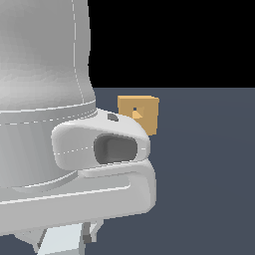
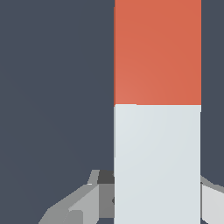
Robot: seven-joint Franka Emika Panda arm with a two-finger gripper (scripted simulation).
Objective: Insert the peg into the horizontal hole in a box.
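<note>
Here the gripper [image 2: 154,199] clamps the peg's [image 2: 157,109] white half, fingers [image 2: 83,203] on both sides; the box [image 1: 144,113] sits centre-frame behind the arm [image 1: 45,99], its hole [image 1: 135,109] showing.

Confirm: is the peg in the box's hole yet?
Out. The hole in the box shows unfilled; the peg lies between the pincer fingers.

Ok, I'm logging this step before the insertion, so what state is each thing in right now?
Long square-section orange-red and white peg: lies between the gripper's fingers, white half nearest them; whether it is clamped cannot be told.
Small tan-orange box: on the floor, partly hidden by the arm.
Small dark hole: empty.
Gripper: fingers either side of the peg.
</note>
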